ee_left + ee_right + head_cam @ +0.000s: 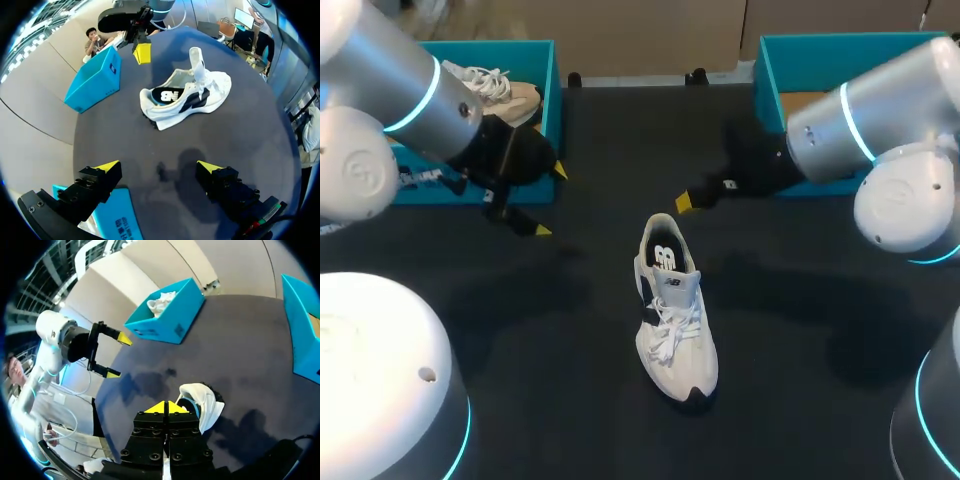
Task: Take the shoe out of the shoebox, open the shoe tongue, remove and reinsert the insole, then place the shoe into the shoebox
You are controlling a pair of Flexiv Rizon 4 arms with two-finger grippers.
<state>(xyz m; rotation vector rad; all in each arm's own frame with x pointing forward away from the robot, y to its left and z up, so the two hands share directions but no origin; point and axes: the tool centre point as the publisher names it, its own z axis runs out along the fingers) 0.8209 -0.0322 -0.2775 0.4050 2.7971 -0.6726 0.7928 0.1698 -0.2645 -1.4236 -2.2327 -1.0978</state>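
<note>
A white shoe (675,315) with dark trim stands upright mid-table, toe toward the near edge, its tongue raised and the printed insole showing in its opening. In the left wrist view the shoe (187,95) lies well ahead of my left gripper (159,167), which is open and empty. That left gripper (548,200) hangs beside the left teal shoebox (548,90). My right gripper (687,203) is shut on nothing, just beyond the shoe's heel. In the right wrist view the right gripper (165,407) sits right next to the heel of the shoe (205,397).
A second, beige shoe (495,85) lies in the left teal shoebox (170,315). Another teal shoebox (790,60) stands at the back right, partly behind my right arm. Dark table surface spreads around the white shoe.
</note>
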